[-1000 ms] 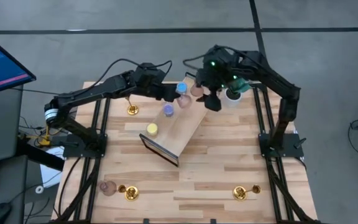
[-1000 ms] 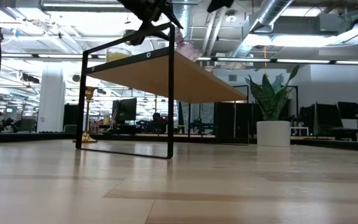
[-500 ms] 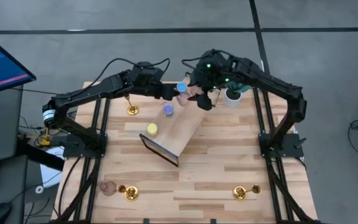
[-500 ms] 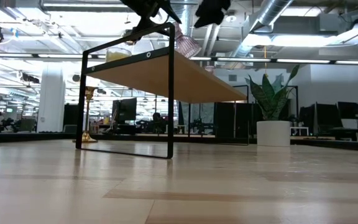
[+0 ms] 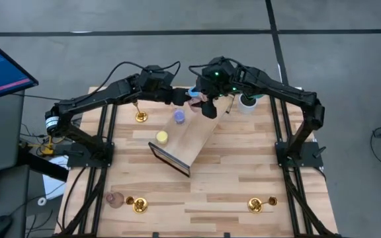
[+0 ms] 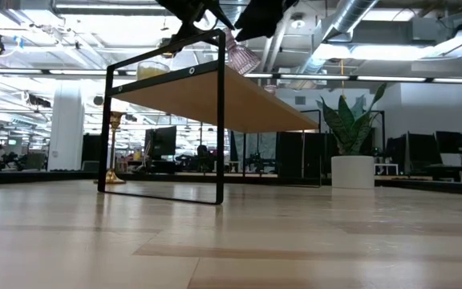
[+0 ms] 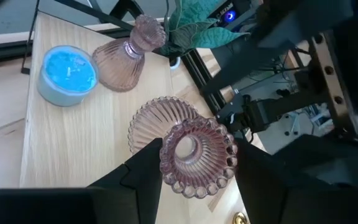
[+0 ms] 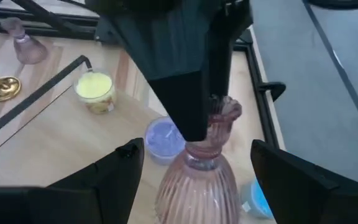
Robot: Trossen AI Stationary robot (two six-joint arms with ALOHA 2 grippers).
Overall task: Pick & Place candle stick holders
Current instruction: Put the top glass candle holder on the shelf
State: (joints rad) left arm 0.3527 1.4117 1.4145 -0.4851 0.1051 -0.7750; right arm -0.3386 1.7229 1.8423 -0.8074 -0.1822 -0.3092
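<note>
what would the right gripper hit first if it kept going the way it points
Most likely the pink holder on the shelf, which stands between the right gripper's open fingers, already gripped by the left gripper. Depth is unclear.

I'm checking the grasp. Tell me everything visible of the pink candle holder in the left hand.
The pink holder looks like translucent dusty-pink glass: ribbed flared body, narrow neck, scalloped rim with a hollow centre. It stands about upright over the wooden shelf. The left hand grips its top, a finger on each side; the right hand is open around its body. Whether its base rests on the shelf is unclear.
</note>
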